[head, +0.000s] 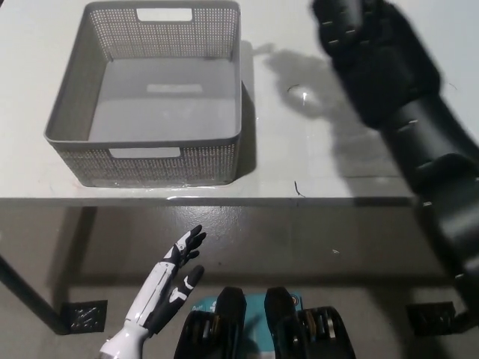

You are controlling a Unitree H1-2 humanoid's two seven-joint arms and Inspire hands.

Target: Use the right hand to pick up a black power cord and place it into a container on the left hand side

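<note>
White table carries our grey container at its left front edge, no power cord shows, our black right hand moves partly closed toward the container, most likely holding the cord, so we should place the cord next, while our left hand rests open below the table's front edge.

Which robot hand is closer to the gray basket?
The left hand. The right hand is high over the table, off to the right of the gray basket; the white left hand rests below the table's front edge.
</note>
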